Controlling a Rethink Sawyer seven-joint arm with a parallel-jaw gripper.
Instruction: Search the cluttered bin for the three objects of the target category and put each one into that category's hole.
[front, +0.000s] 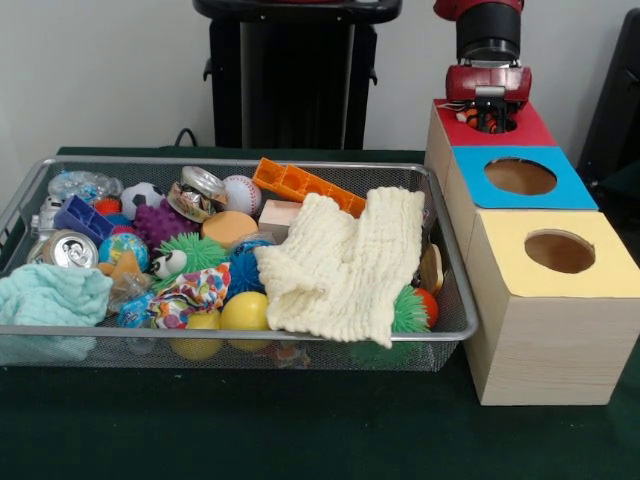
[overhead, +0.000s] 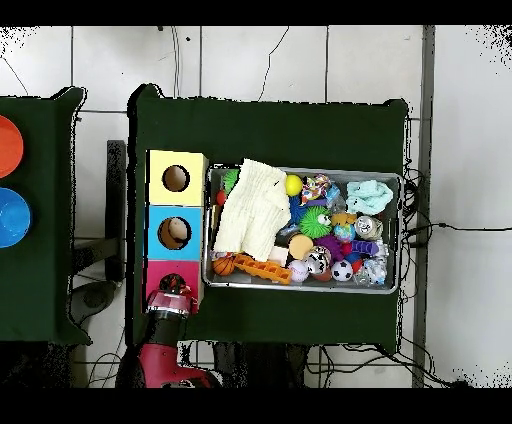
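Note:
My gripper (front: 489, 112) is tilted over the round hole (front: 512, 124) of the red-panelled box (front: 538, 130), at the far end of the box row. It is shut on a small orange and black soft toy (front: 480, 120), held at the hole's rim. In the overhead view the gripper (overhead: 172, 298) covers part of that hole on the red box (overhead: 160, 272). The wire mesh bin (front: 240, 163) stands left of the boxes, full of clutter; it also shows in the overhead view (overhead: 305, 168). I can pick out a black and white animal toy in it.
A cream knitted cloth (front: 345, 265) covers the bin's right half. Beside it lie an orange plastic block (front: 305, 185), a can (front: 68, 250), a teal cloth (front: 50, 295) and spiky balls. The blue-panelled box (front: 520, 177) and yellow-panelled box (front: 560, 250) stand nearer the camera.

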